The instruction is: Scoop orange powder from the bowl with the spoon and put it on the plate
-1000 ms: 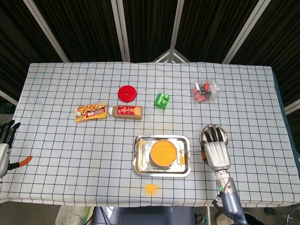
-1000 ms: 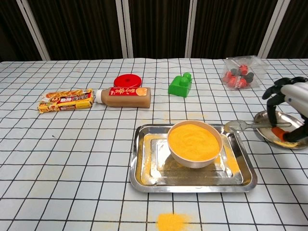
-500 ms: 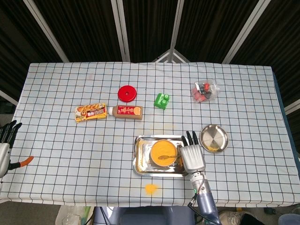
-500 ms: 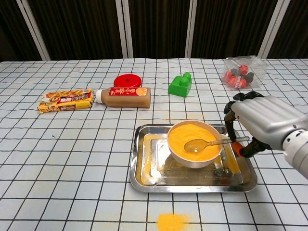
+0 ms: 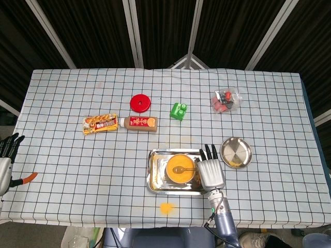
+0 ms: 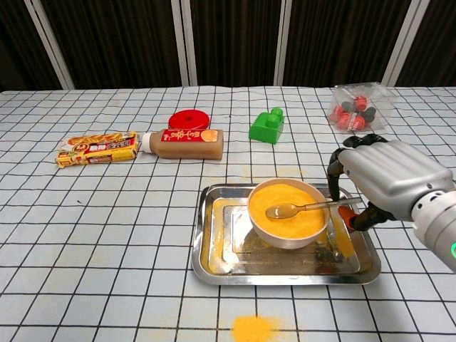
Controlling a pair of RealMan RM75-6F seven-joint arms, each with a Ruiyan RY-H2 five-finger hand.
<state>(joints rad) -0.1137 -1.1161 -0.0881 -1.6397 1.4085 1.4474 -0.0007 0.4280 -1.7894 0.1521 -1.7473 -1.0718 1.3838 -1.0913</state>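
A white bowl (image 6: 288,229) full of orange powder (image 5: 179,167) sits in a steel tray (image 6: 214,260). My right hand (image 6: 385,178) (image 5: 211,173) holds the handle of a metal spoon (image 6: 303,209) just right of the bowl. The spoon's bowl (image 5: 178,169) lies on the powder, left of centre. The round steel plate (image 5: 236,152) rests to the right of the tray with some orange powder at its near edge; my hand hides it in the chest view. My left hand (image 5: 6,155) hangs at the far left table edge, fingers apart, holding nothing.
Spilled powder (image 6: 254,328) lies in front of the tray. At the back are a red lid (image 6: 189,119), a brown bottle (image 6: 182,144), a snack packet (image 6: 97,148), a green block (image 6: 267,126) and a bag of red pieces (image 6: 354,108). The orange thing at my left hand is its thumb tip.
My right hand carried the spoon left from the plate to the bowl. In the last half second the spoon tip slid further left across the powder. The left hand stayed put.
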